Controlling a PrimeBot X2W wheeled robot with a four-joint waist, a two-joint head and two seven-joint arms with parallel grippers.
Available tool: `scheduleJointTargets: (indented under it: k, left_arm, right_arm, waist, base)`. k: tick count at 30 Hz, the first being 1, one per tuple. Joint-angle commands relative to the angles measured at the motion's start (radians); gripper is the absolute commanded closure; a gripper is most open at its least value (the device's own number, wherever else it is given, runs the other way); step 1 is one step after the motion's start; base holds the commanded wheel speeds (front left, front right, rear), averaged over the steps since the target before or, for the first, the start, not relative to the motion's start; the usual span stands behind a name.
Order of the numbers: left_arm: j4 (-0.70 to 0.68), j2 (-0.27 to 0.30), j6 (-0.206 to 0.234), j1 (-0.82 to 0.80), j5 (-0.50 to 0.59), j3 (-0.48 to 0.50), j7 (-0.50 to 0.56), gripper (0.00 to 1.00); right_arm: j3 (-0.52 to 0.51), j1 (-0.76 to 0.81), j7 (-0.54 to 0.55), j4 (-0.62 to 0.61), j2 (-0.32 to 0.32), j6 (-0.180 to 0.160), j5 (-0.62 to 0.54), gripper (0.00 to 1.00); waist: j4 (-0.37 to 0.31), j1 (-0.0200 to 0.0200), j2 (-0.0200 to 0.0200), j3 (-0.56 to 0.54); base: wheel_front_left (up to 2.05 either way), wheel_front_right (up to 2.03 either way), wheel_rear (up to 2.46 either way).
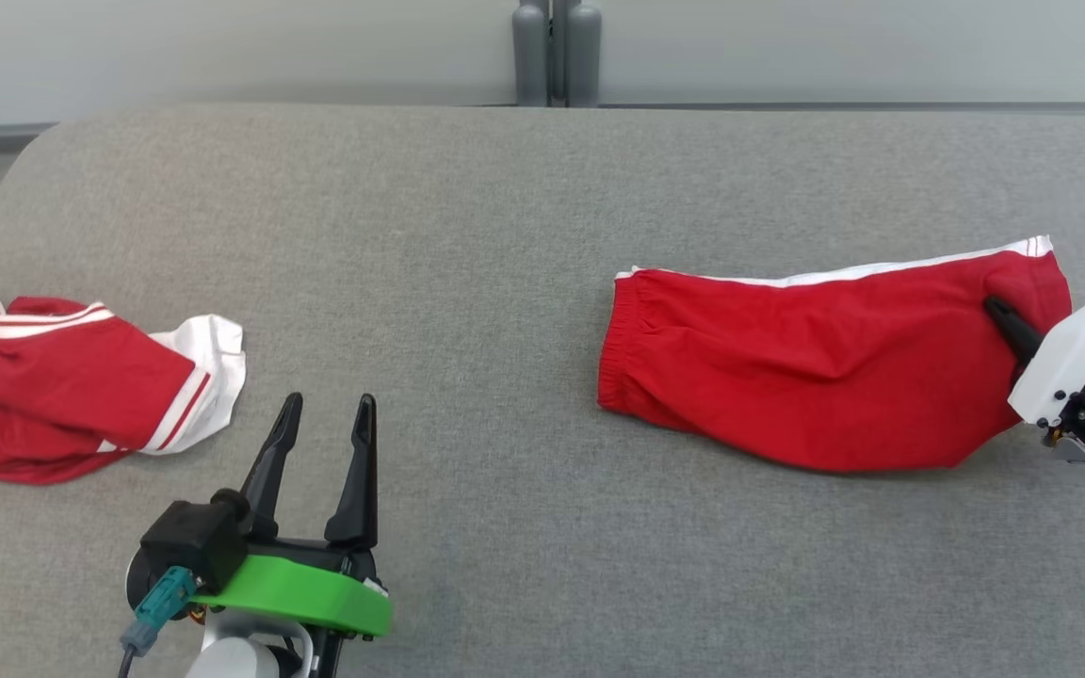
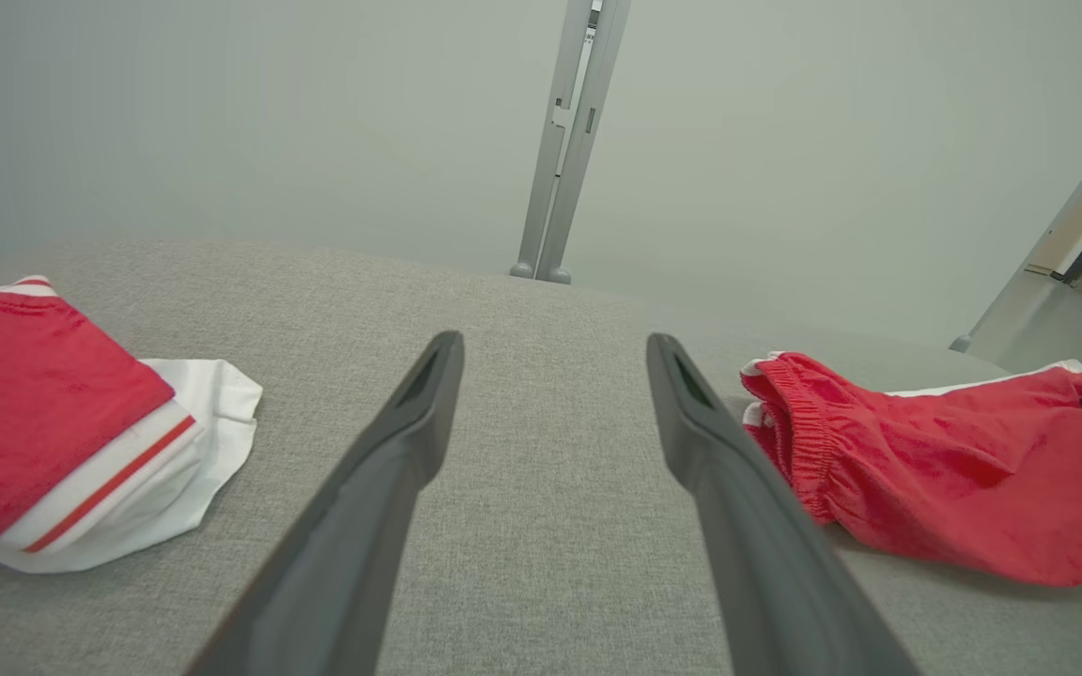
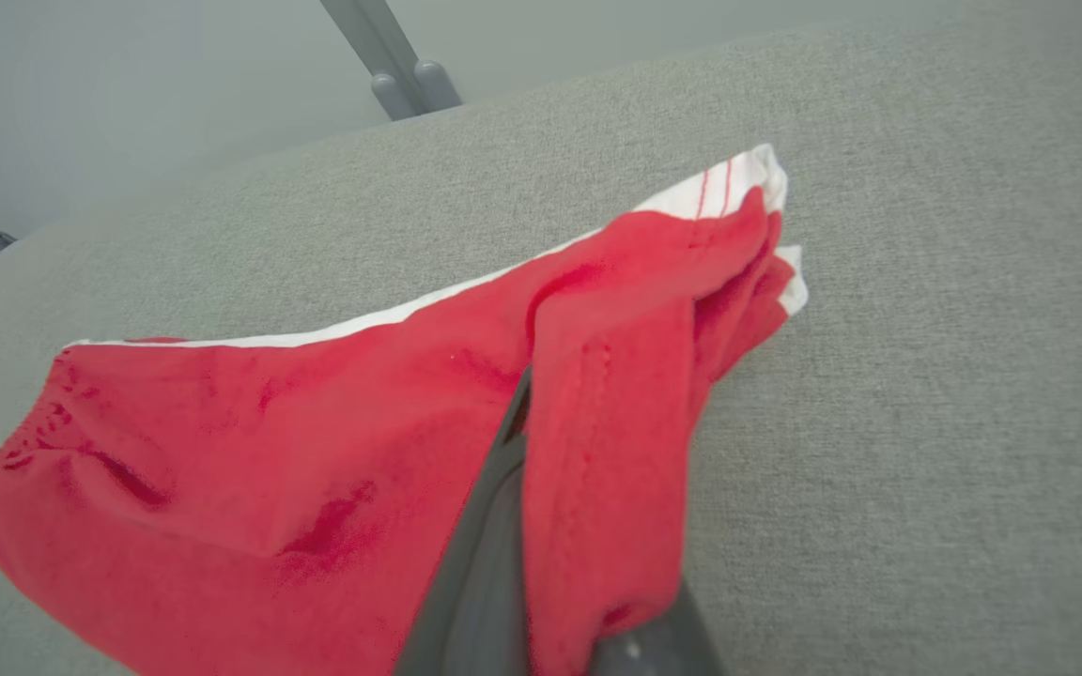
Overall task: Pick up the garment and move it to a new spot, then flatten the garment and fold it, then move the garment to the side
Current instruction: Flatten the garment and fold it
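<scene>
The garment (image 1: pixel 816 367), red shorts with a white side stripe, lies folded flat on the right of the grey padded surface (image 1: pixel 467 282). My right gripper (image 1: pixel 1002 315) is shut on its right end, near the leg hem. The right wrist view shows a ridge of the red cloth (image 3: pixel 269 451) pinched between the fingers (image 3: pixel 489 535) of that gripper (image 3: pixel 532 413). My left gripper (image 1: pixel 329 405) stands open at the lower left, holding nothing and touching no cloth. The left wrist view has the left gripper (image 2: pixel 555 347) over bare surface, with the shorts (image 2: pixel 954 479) to its right.
A second red and white garment (image 1: pixel 62 386) (image 2: pixel 34 422) lies crumpled at the left edge, just left of my left gripper. Grey metal posts (image 1: pixel 557 52) rise behind the surface's far edge. Bare grey surface lies between the two garments.
</scene>
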Motion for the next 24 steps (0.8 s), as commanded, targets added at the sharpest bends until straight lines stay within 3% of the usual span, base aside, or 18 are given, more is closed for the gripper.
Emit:
scheduleJointTargets:
  k: [1, 6, 11, 17, 23, 24]
  left_arm:
    - [0.007, -0.006, -0.009, 0.021, 0.007, 0.004, 0.000, 0.00]
    - [0.034, -0.023, -0.022, 0.032, 0.014, -0.003, 0.000, 0.00]
    - [0.058, -0.037, -0.032, 0.039, 0.014, -0.001, 0.000, 0.00]
    - [0.084, -0.048, -0.045, 0.009, 0.028, -0.033, 0.000, 0.00]
    - [0.111, -0.059, -0.051, -0.013, 0.028, -0.050, 0.000, 0.00]
    - [0.114, -0.060, -0.052, -0.016, 0.029, -0.050, 0.000, 0.00]
  right_arm:
    - [0.008, -0.002, -0.005, 0.001, 0.003, 0.000, -0.012, 1.00]
    - [0.036, -0.045, -0.010, -0.019, 0.037, 0.000, -0.041, 1.00]
    - [0.097, -0.099, 0.030, -0.018, 0.130, 0.000, -0.089, 1.00]
    - [0.146, -0.153, 0.135, 0.104, 0.246, 0.000, -0.088, 1.00]
    - [0.158, -0.199, 0.200, 0.238, 0.315, 0.000, -0.079, 1.00]
    - [0.163, -0.203, 0.206, 0.249, 0.324, 0.000, -0.082, 0.66]
  waist:
    - [-0.065, 0.0000, -0.0001, -0.071]
    - [-0.055, 0.0000, -0.0001, -0.098]
    - [-0.021, 0.0000, -0.0001, -0.121]
    - [0.078, 0.0000, -0.0001, -0.119]
    - [0.165, 0.0000, -0.0001, -0.098]
    - [0.171, 0.0000, -0.0001, -0.095]
  base:
    - [0.00, 0.00, 0.00]
    - [0.00, 0.00, 0.00]
    - [0.00, 0.00, 0.00]
    - [0.00, 0.00, 0.00]
    - [0.00, 0.00, 0.00]
    - [0.00, 0.00, 0.00]
